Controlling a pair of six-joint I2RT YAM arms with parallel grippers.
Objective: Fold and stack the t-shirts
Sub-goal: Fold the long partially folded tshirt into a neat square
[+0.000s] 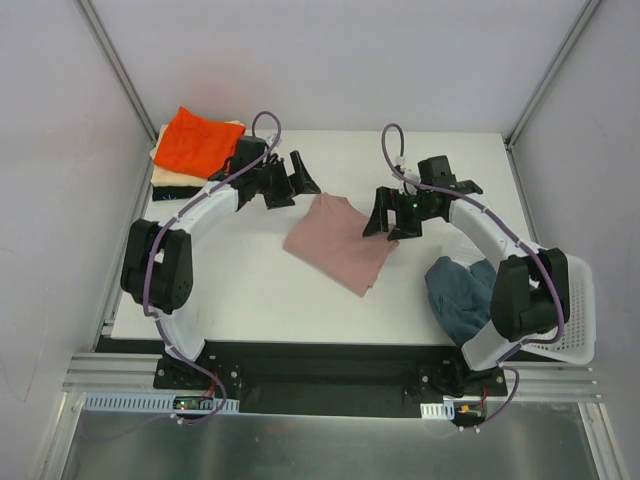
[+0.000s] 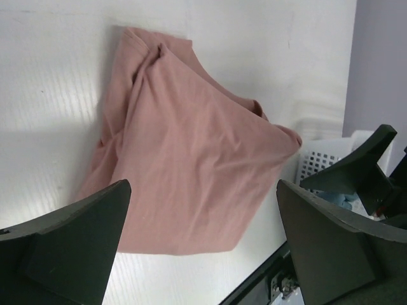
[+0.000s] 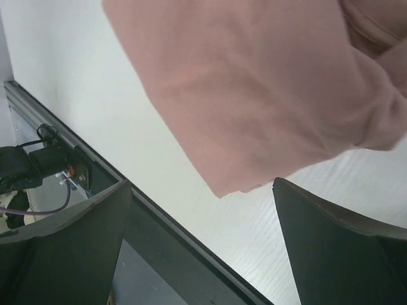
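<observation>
A dusty pink t-shirt [image 1: 340,243] lies folded in the middle of the white table [image 1: 240,290]. My left gripper [image 1: 292,182] hovers open just off its back left corner, with nothing between the fingers. Open too, my right gripper [image 1: 392,222] hangs at the shirt's right edge, also holding nothing. In the left wrist view the pink t-shirt [image 2: 191,152] lies beyond the spread left gripper [image 2: 203,190]. The right wrist view shows a corner of the pink t-shirt [image 3: 254,89] above the wide right gripper [image 3: 203,185]. A bright orange t-shirt [image 1: 196,140] tops a stack at the back left, over cream [image 1: 160,152] and black [image 1: 170,190] cloth.
A slate blue t-shirt [image 1: 462,292] hangs out of a white mesh basket [image 1: 578,330] at the table's near right edge. The basket [image 2: 324,159] also shows in the left wrist view. A dark metal rail [image 3: 172,235] runs along the table's near edge. Grey walls enclose the table.
</observation>
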